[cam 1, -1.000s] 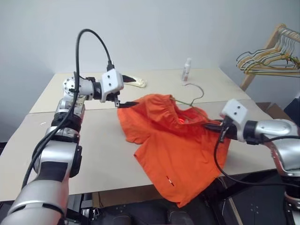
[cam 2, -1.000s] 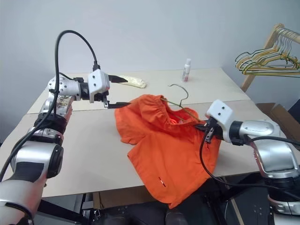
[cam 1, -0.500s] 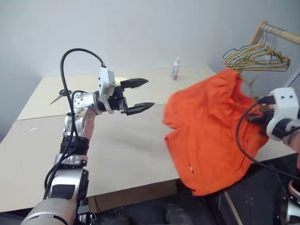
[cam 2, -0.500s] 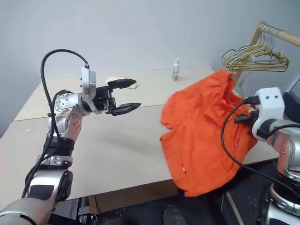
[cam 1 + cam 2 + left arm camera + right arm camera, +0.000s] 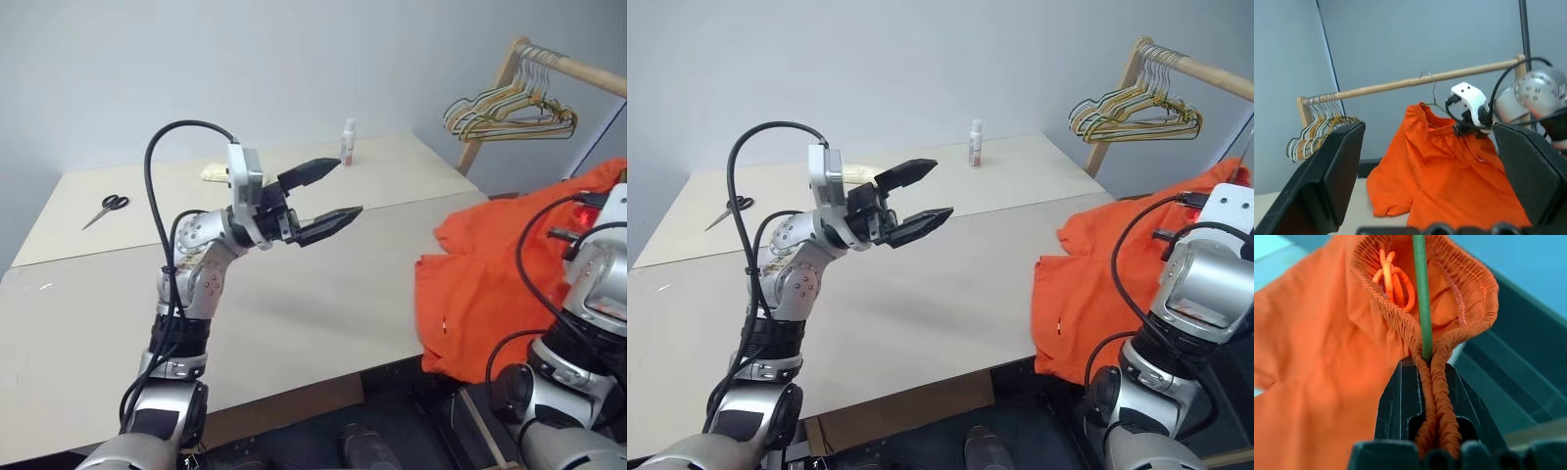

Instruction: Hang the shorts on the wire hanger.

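While the table (image 5: 294,294) lies broad and pale across the scene, I see the shorts (image 5: 480,284) bunched off its right edge, lifted at the waistband and trailing onto the tabletop; beyond them, far right, a wooden rail (image 5: 573,70) carries bunched hangers (image 5: 509,113). The wire hanger (image 5: 1431,90) threads through the waistband, its hook at the rail in the left wrist view; whether it is seated there I cannot tell. The right gripper (image 5: 1425,401) is clamped tight on the gathered waistband together with the hanger's wire. My worry is that the elastic slips from that narrow pinch, or the wire twists out, because the fabric's weight hangs to one side; the shorts would then slide off the hanger. The left gripper (image 5: 323,196) hovers above mid-table, raised and pointing right toward the shorts, its fingers spread wide and holding nothing. A small bottle (image 5: 348,142) and scissors (image 5: 106,206) sit far back.
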Motion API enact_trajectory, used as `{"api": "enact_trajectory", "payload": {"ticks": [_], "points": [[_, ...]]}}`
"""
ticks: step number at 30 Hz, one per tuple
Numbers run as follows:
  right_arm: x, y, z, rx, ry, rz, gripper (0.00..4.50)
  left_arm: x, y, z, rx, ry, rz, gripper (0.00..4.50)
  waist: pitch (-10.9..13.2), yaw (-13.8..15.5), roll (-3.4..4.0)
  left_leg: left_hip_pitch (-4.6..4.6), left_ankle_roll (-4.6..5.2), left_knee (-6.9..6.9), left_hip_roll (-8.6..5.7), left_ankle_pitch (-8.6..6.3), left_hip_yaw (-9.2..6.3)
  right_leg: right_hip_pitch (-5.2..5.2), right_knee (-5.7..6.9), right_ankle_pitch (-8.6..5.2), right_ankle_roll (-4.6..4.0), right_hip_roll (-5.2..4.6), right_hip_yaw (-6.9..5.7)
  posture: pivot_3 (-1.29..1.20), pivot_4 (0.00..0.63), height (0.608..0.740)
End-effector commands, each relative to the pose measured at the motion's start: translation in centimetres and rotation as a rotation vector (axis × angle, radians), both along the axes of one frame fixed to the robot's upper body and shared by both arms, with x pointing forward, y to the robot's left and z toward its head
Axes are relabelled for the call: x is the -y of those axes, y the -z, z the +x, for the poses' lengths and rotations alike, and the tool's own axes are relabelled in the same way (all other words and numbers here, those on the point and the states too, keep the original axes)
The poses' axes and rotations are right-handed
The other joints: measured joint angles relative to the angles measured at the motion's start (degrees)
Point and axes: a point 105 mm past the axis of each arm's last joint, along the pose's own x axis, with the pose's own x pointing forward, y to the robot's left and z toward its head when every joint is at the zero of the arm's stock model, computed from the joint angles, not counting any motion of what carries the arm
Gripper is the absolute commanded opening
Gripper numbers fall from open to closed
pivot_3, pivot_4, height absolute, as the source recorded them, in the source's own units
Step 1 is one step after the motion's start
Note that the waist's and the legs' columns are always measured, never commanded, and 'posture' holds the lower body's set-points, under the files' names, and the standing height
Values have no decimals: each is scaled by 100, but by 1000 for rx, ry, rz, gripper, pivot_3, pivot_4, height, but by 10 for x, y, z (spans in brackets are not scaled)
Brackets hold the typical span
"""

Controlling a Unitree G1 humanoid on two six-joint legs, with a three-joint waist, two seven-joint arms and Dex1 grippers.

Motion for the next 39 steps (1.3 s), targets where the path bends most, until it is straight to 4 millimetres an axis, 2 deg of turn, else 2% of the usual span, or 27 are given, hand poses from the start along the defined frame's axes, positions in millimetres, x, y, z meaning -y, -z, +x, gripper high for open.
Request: {"api": "enact_trajectory", "payload": {"ticks": [1, 9, 16, 20, 23, 31, 39], "points": [[18, -32, -2, 118, 130, -63, 92, 8, -11, -10, 9, 20, -50, 4500, -6, -6, 17, 0, 0, 0, -2, 0, 1, 0, -1, 1, 1, 0, 3, -164, 0, 740], [39, -52, 5, 215, 217, 27, 92, 14, 0, -12, -10, 17, -12, 4500, -23, -132, 59, 0, 1, -19, -6, 1, 4, 15, -4, -3, 4, 4, 14, -174, 0, 740], [65, -69, 12, 323, 220, 165, 92, 11, -2, -10, 2, 13, -11, 4500, -21, -178, 75, 3, 1, -35, -8, 0, 9, 16, -15, -7, 9, 4, 18, -182, 0, 740], [73, -72, 20, 360, 189, 259, 92, 11, -3, -10, 12, 15, -7, 4500, -18, -224, 80, 8, 1, -47, -9, 0, 20, 15, -19, -14, 21, 5, 31, -184, 0, 740], [81, -73, 24, 412, 171, 348, 92, 8, -10, -15, 26, 54, -61, 4500, -15, -272, 85, 11, 2, -53, -10, 1, 31, 14, -20, -20, 30, 6, 42, -180, 0, 740], [97, -67, 25, 413, 184, 417, 92, 6, -9, -18, 23, 66, -71, 4500, -11, -291, 85, 17, 3, -62, -12, 0, 54, 12, -26, -35, 53, 6, 67, -171, 0, 740], [97, -47, 31, 380, 188, 496, 92, 8, -7, -19, 23, 63, -63, 4500, -9, -298, 82, 27, 14, -64, -15, -7, 78, 12, -30, -37, 59, 7, 92, -161, 0, 740]]}}
